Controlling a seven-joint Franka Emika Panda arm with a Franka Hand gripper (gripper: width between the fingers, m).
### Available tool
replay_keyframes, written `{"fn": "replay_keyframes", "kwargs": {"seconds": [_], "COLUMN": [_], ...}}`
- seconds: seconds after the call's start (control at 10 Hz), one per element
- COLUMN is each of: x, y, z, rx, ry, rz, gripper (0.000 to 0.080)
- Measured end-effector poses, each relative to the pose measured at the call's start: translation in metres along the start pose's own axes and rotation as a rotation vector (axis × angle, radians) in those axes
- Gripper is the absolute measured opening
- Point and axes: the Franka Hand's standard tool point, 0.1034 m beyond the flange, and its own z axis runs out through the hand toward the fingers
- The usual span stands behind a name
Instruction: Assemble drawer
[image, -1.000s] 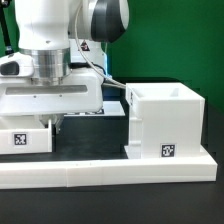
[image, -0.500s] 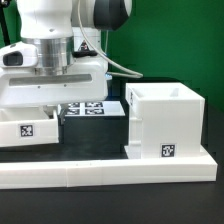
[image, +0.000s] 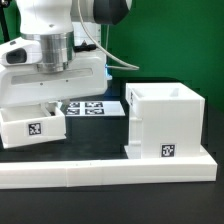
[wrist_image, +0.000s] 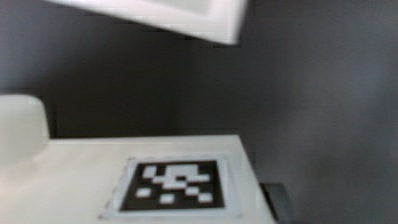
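The large boxy drawer housing (image: 165, 120) stands open-topped at the exterior view's right, with a tag on its front. A shallow white drawer tray (image: 28, 126) with a tag on its side hangs slightly tilted above the black table at the exterior view's left. My gripper (image: 49, 107) reaches down into it and is shut on its wall, with the fingertips hidden. In the wrist view the tray's tagged face (wrist_image: 175, 185) fills the lower part, a rounded white knob (wrist_image: 16, 125) shows at one edge, and one dark finger (wrist_image: 278, 196) lies beside the tray. The second tray is out of view.
A long low white border wall (image: 110, 170) runs along the front of the table. The marker board (image: 95, 105) lies flat behind, between the tray and the housing. A white edge (wrist_image: 160, 15) shows far off in the wrist view.
My gripper has risen and shifted toward the exterior view's right, and the tray has lifted off the table with it and tilted, uncovering more of the marker board.
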Motion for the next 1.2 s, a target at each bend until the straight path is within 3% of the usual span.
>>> {"fn": "replay_keyframes", "kwargs": {"seconds": [0.3,0.8,1.2], "x": [0.0063,-0.0002,0.0033], "y": [-0.0078,-0.0022,-0.0052], "z": [0.0026,0.0072,0.0069], "rx": [-0.027,-0.025,-0.033], "ry": [-0.027,-0.051,-0.072], "rz": [-0.313,-0.698,-1.009], "gripper": [0.0042,0.0042,0.0042]}}
